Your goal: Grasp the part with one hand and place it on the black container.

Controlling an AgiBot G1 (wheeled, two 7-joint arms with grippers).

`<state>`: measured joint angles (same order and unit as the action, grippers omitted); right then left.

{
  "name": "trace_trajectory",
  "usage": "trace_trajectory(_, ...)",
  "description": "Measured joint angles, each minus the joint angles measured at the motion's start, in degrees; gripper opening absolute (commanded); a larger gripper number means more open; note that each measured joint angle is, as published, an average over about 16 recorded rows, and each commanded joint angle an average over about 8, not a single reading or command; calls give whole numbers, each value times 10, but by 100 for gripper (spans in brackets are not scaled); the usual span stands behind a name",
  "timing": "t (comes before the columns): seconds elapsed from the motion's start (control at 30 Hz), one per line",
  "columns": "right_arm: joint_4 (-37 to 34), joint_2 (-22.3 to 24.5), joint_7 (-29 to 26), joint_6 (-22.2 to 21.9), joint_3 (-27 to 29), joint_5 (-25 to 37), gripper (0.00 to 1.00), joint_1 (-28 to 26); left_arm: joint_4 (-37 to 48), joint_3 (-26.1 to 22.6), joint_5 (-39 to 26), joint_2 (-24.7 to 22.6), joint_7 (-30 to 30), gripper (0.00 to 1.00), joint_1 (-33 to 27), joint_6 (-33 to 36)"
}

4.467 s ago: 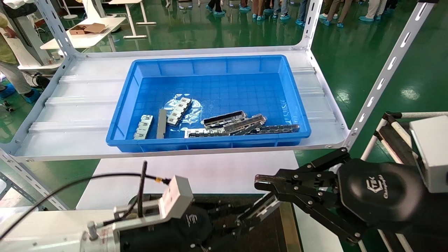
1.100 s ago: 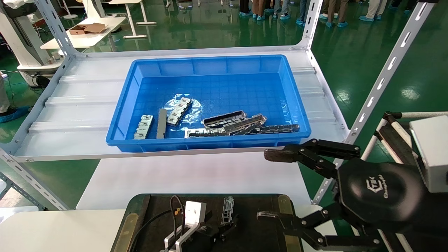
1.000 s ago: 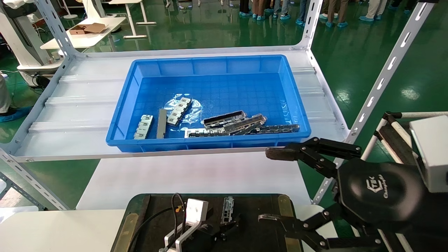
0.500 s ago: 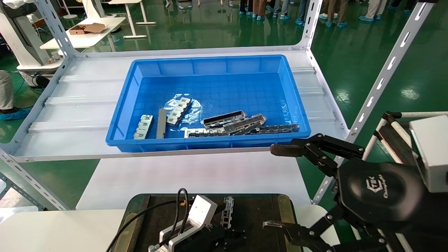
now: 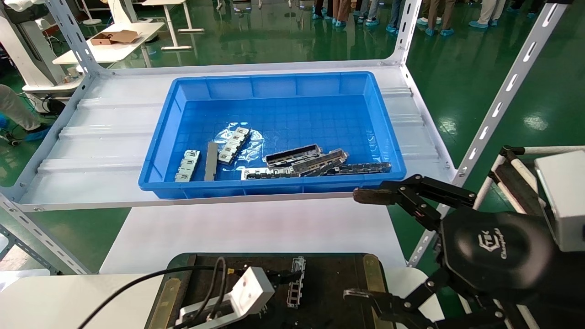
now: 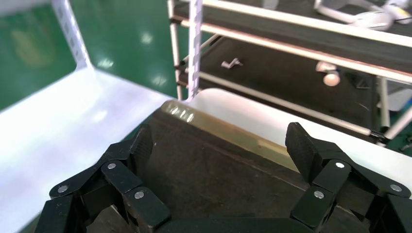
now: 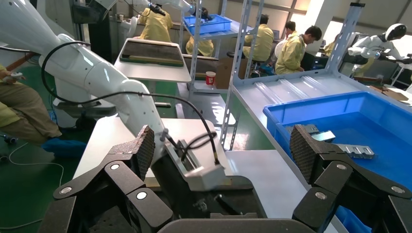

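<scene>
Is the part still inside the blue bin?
No. The part lies on the black container, released beside the left end effector.

Left tool (image 6: 221, 145) fingers wide apart over black container (image 6: 214, 160), brass strip (image 6: 218, 131) beyond

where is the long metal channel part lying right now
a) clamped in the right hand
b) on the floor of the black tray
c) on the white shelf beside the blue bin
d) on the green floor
b: the part lies on the black container, apart from the open left hand and the open right hand.
</scene>
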<state>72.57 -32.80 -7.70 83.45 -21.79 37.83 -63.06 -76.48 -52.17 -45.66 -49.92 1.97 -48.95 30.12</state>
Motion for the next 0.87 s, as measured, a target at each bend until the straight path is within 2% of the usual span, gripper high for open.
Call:
trace_trajectory(0.4, 0, 0, 0, 0, 0, 0, 100, 0, 8, 79, 65, 44, 119, 100, 11, 160)
trace_trajectory(0.63, 0, 0, 0, 0, 0, 0, 100, 0, 6, 106, 99, 68, 146, 100, 11, 216)
trace_trajectory(0.87, 0, 0, 0, 0, 0, 0, 100, 0, 3, 117, 114, 79, 153, 100, 10, 237)
